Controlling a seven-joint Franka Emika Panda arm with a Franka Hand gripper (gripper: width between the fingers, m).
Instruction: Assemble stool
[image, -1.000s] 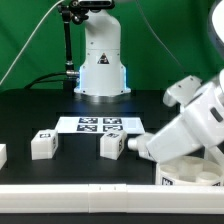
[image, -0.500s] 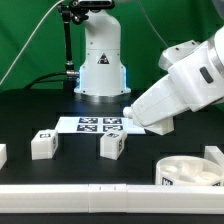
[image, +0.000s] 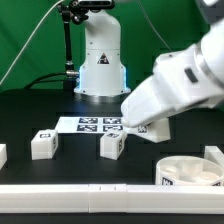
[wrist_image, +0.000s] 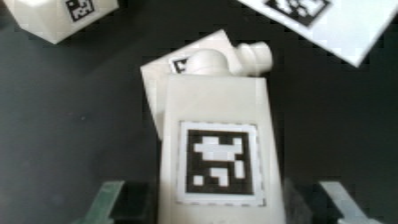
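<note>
Gripper (wrist_image: 221, 205) clamped on a stool leg (wrist_image: 210, 110), one finger on each flank, tag facing the wrist camera, round peg at the end far from the fingers. The held leg hangs near the exterior view's right end of the marker board (image: 98, 124). A second leg (image: 113, 145) and a third leg (image: 42, 144) stand in front of the board, and the seat (image: 190, 172) lies at the exterior view's lower right.

You see a white leg (wrist_image: 210, 105) with a black-and-white square tag (wrist_image: 217, 160), a white seat (image: 186, 164), a black table (image: 40, 105) and a green backdrop (image: 30, 40).
</note>
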